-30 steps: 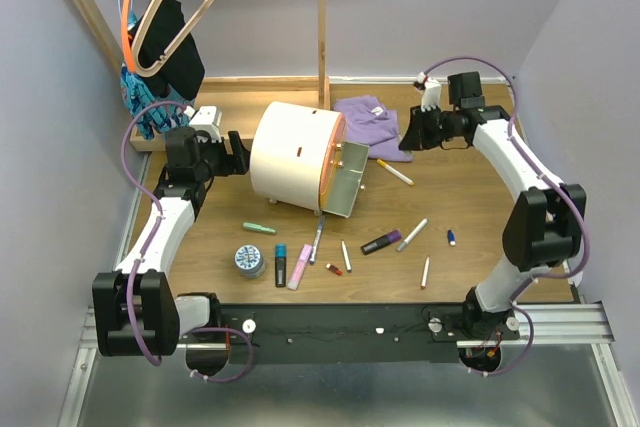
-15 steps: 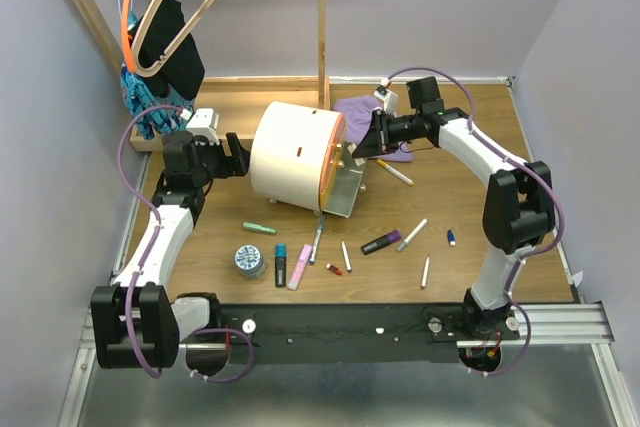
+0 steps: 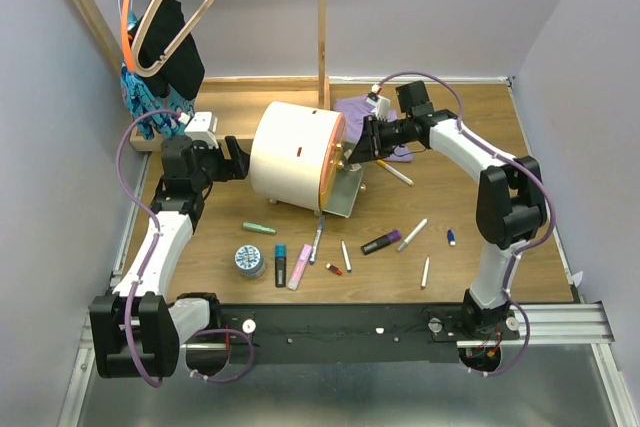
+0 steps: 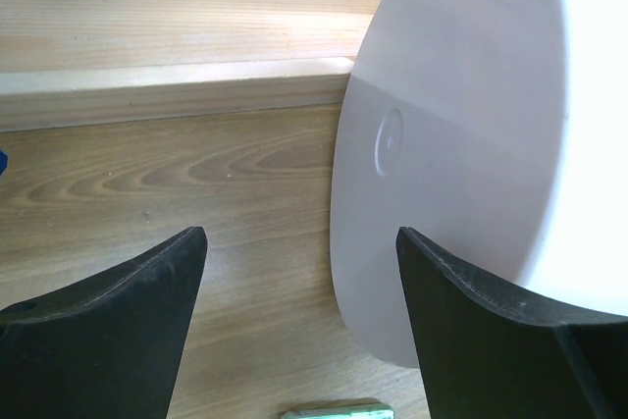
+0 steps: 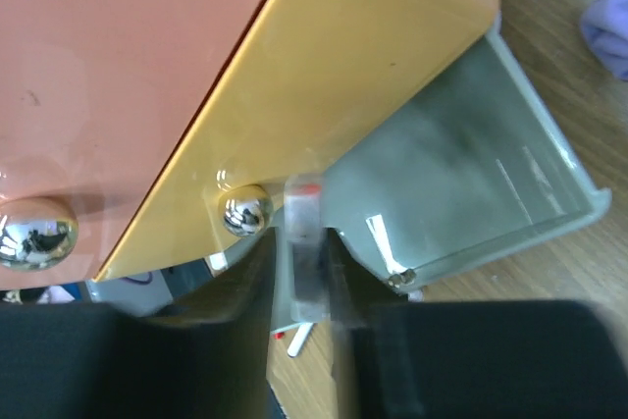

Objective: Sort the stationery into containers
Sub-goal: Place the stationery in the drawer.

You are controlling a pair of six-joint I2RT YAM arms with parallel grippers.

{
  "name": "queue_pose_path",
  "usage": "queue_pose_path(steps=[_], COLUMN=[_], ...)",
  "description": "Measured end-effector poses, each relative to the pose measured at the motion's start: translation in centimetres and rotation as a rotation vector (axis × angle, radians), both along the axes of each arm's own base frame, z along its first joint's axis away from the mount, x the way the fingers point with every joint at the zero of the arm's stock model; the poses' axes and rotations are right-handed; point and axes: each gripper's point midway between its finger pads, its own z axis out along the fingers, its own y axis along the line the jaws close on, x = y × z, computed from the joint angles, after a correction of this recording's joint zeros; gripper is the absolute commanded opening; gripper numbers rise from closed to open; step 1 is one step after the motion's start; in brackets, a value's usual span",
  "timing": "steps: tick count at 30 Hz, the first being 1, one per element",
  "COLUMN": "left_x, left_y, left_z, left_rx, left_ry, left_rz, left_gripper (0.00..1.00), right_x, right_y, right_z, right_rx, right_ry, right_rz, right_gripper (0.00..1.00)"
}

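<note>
At drum's open drawer (image 3: 346, 187): right gripper (image 5: 304, 287) pinching thin white pen (image 5: 303, 228), not yet dropped in. Left gripper (image 4: 299, 262) spread beside drum (image 3: 293, 152). Everything else (tin (image 3: 250, 260), pink marker (image 3: 300, 267), the lot) loose on table (image 3: 440, 197). Barely begun, I'd judge.

drum (image 3: 290, 155) — centre of table (image 3: 480, 217) | pens (image 3: 346, 255) before it; tin (image 3: 250, 260) at their left | cloth (image 3: 372, 112) behind-right

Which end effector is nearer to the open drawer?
Right: the right end effector, gripping a thin item, is at the drawer; the left end effector faces the drum's opposite end.
</note>
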Motion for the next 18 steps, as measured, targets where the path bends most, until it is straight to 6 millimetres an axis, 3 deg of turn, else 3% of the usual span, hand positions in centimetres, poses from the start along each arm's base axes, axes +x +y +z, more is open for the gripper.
queue_pose_path(steps=[1,4,10,18], left_x=[0.0,-0.2,-0.3,-0.9], left_y=[0.0,0.0,0.0,0.0], left_z=[-0.1,-0.4,-0.1,0.4], left_rx=[0.000,0.000,-0.003,0.001], left_ry=[0.002,0.008,0.003,-0.007], left_rz=[0.000,0.000,0.001,0.000], left_gripper=[0.88,0.88,0.88,0.88], right_x=[-0.1,-0.2,-0.5,-3.3], right_y=[0.2,0.5,-0.3,-3.0], right_z=[-0.1,-0.4,-0.7,3.1], right_rx=[-0.005,-0.022,-0.087,-0.157], right_ry=[-0.006,-0.022,-0.048,-0.219], right_rz=[0.008,0.016,0.002,0.008], right_gripper=[0.48,0.53,0.54,0.54])
